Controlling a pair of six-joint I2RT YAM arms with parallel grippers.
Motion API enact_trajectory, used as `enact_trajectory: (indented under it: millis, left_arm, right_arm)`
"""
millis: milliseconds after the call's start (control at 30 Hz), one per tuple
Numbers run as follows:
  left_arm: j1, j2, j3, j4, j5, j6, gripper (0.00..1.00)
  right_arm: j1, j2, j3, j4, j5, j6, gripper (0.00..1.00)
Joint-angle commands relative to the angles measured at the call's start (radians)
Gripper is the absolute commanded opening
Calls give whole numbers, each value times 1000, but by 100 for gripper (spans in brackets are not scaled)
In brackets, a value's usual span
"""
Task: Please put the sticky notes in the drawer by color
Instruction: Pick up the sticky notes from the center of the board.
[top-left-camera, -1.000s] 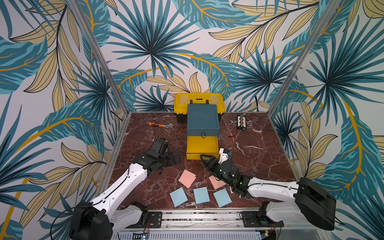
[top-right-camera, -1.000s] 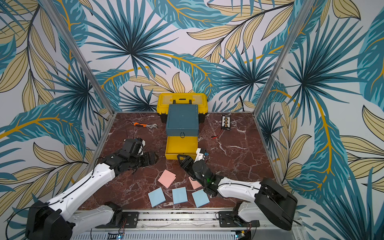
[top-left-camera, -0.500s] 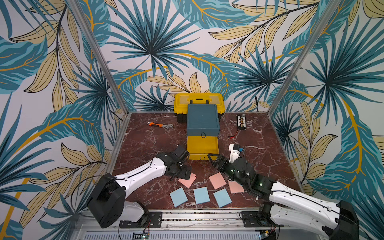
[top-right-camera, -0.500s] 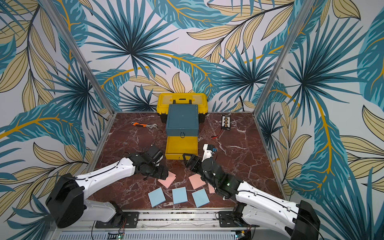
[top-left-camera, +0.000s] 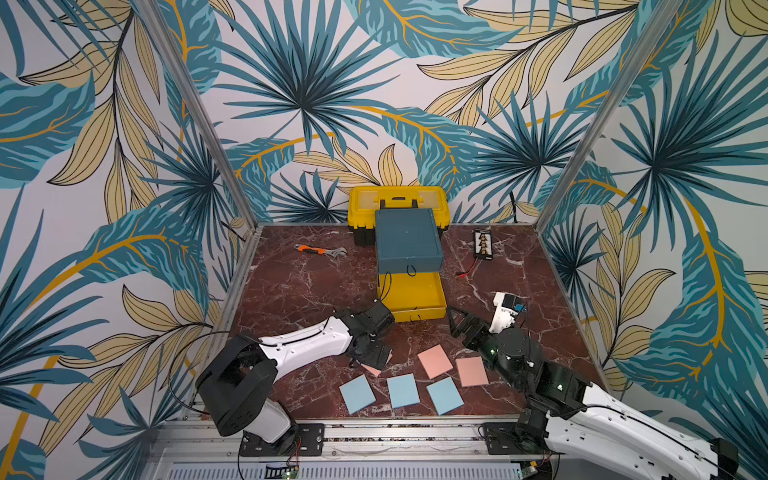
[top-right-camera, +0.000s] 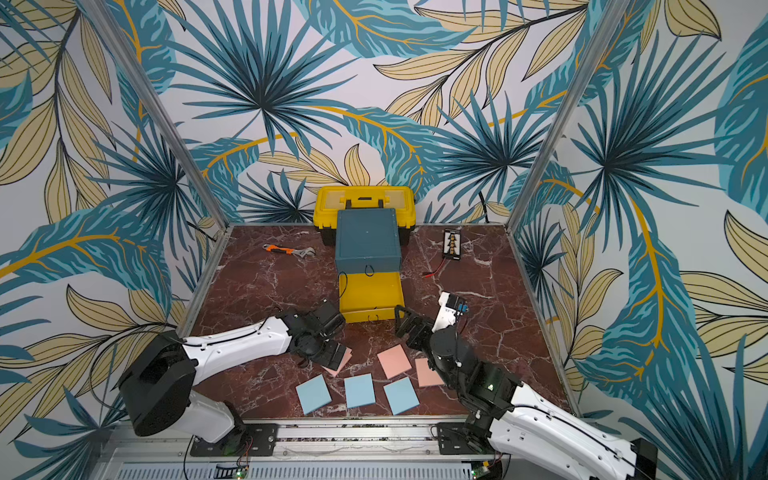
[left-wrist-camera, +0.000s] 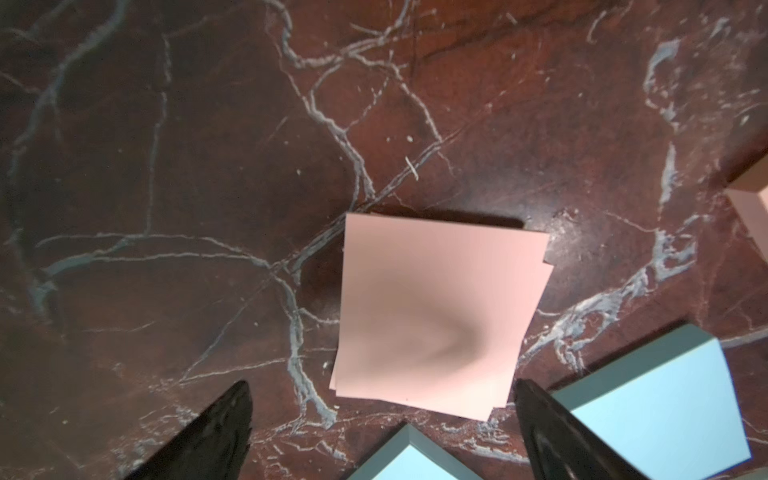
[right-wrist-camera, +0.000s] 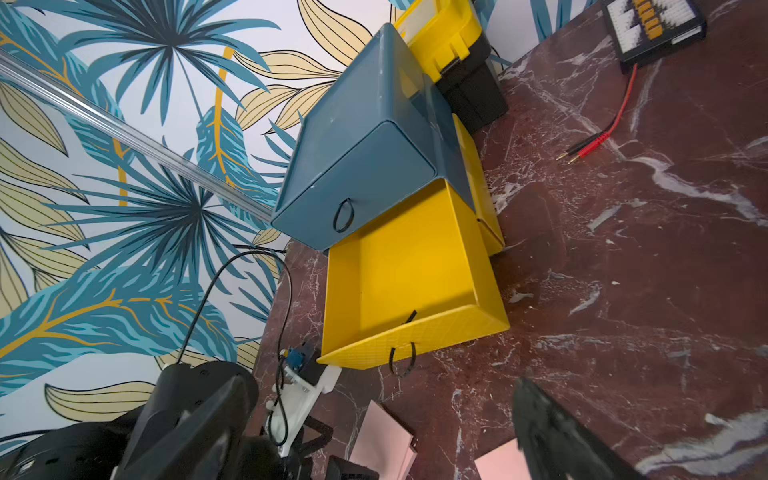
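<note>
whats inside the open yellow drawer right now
The pulled-out yellow plastic drawer shows only its bare yellow floor, with nothing lying in it. Its rear part runs under the dark teal upper drawer, so anything back there is hidden.

You have three light blue square paper pads (top-left-camera: 403, 390) lying flat in a row at the near side, with three pink pads (top-left-camera: 435, 361) just behind them. The small teal-topped three-drawer chest (top-left-camera: 407, 241) stands farther back, upright, with its middle yellow drawer (top-left-camera: 415, 295) pulled open.
</note>
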Motion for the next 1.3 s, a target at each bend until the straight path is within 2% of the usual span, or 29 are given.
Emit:
enact_trajectory:
  millis: [0, 633, 933, 1133, 1267]
  left_arm:
    - [-32, -20, -26, 48, -7, -2, 100]
    - [-45, 106, -20, 121, -53, -9, 100]
    - [-45, 177, 8, 91, -78, -4, 100]
    - [-45, 163, -10, 85, -80, -8, 100]
    - [-46, 147, -32, 99, -60, -13, 96]
  right_arm:
    - [3, 14, -25, -29, 32, -14, 99]
    - [2, 93, -41, 8, 46, 2, 99]
    - [1, 109, -48, 15, 61, 11, 99]
    - [1, 119, -55, 32, 61, 19, 99]
    - [1, 128, -58, 40, 58, 24, 99]
